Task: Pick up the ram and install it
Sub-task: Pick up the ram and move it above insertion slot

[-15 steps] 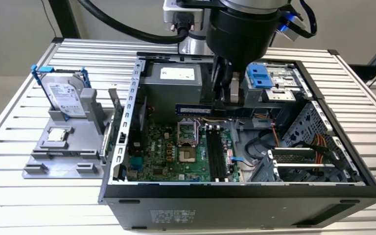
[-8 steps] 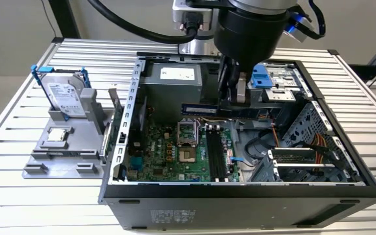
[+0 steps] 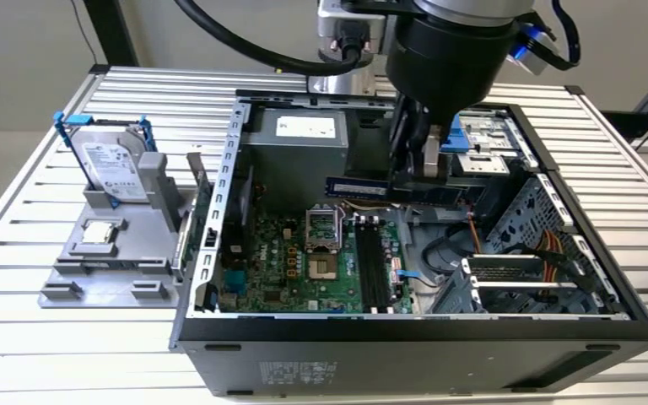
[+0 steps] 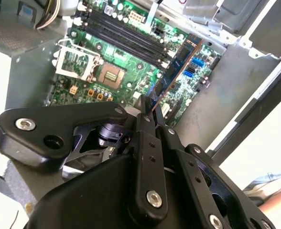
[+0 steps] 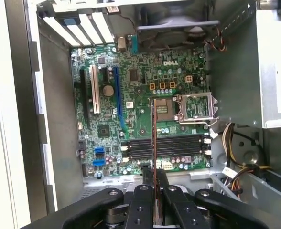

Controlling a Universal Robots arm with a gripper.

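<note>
Closest to the wrist we see the gripper (image 5: 155, 174), fingers clenched on the ram (image 5: 154, 138), which sticks out edge-on from betw. the tips. In the second wrist view the stick (image 4: 177, 69) shows its dark bluish face. It's held in the air, not seated. Below it lie the memory slots (image 5: 165, 145), and the ram runs crosswise to them. Next to the slots sits the CPU socket (image 5: 196, 106) on the green mobo (image 5: 145, 81). In the exterior view we've got the ram level over the back part of the PC case (image 3: 414, 337), near the PSU (image 3: 296, 139). Farther off, to the exterior view's left and outside the case, a grey holder (image 3: 99, 261) on the table (image 3: 65, 354) carries the HDD (image 3: 114, 164) in its blue frame and a small silver processor chip (image 3: 101, 233).
</note>
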